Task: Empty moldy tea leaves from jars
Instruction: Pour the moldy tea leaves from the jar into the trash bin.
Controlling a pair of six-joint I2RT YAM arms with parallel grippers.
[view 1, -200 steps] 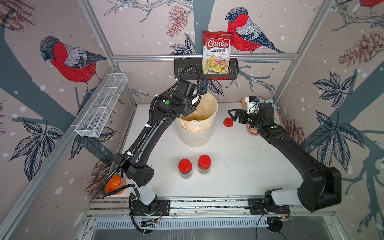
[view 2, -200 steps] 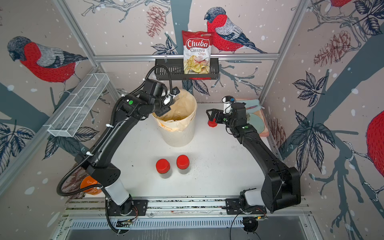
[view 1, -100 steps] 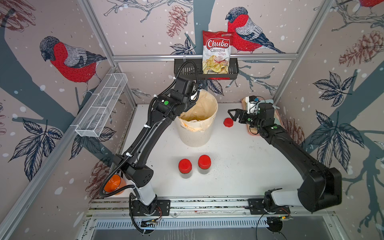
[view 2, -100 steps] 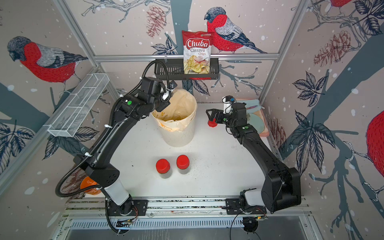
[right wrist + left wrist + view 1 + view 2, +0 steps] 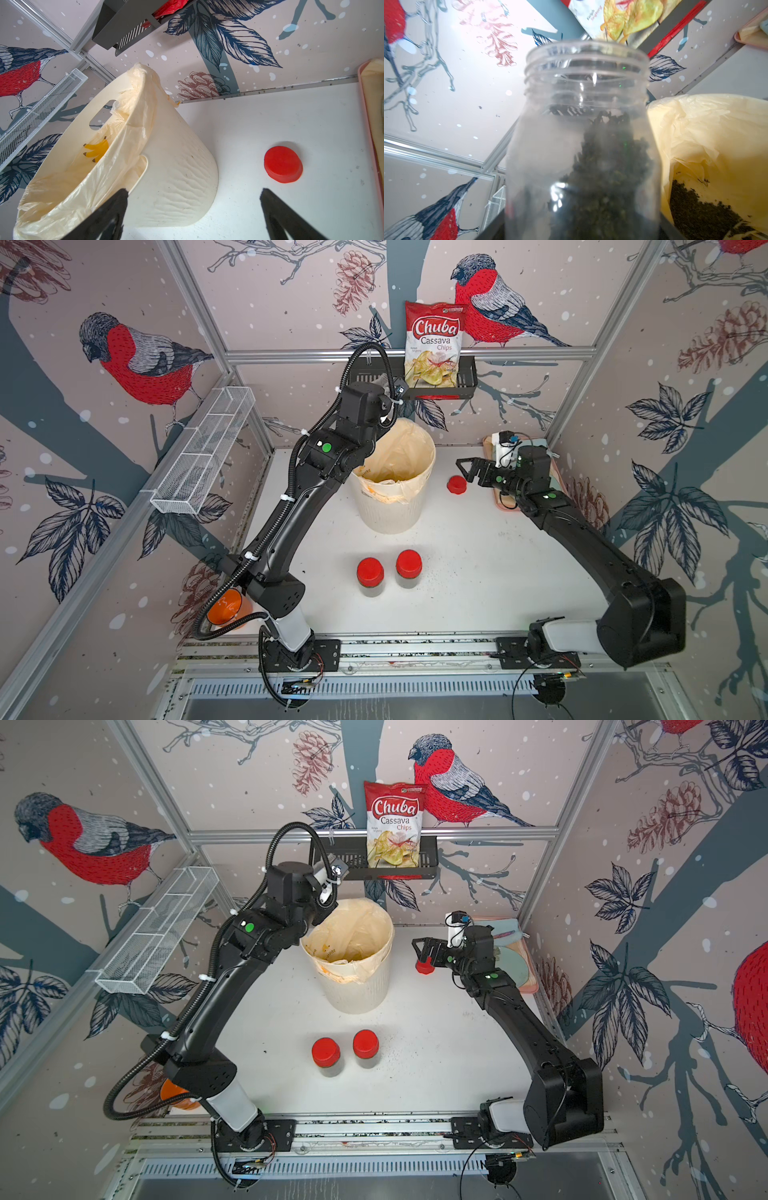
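A clear lidless jar [image 5: 581, 124] fills the left wrist view, with my left gripper [image 5: 326, 912] shut on it at the back left rim of the white bin [image 5: 390, 506]. Dark tea leaves [image 5: 608, 166] lie inside the jar; more tea leaves [image 5: 691, 207] sit in the bin's yellowish liner. Two jars [image 5: 370, 572] [image 5: 409, 564] with red lids stand side by side at the table's front. A loose red lid [image 5: 456, 484] lies right of the bin. My right gripper [image 5: 463, 471] hovers open just beside that lid, holding nothing.
A chips bag [image 5: 434, 344] stands on a black wall shelf behind the bin. A wire basket [image 5: 203, 456] hangs on the left wall. A pink tray [image 5: 528, 969] lies at the back right, an orange cup [image 5: 226, 608] at the front left.
My left wrist has lifted and turned a little at the bin's back rim, still gripping the jar. The right arm has not moved.
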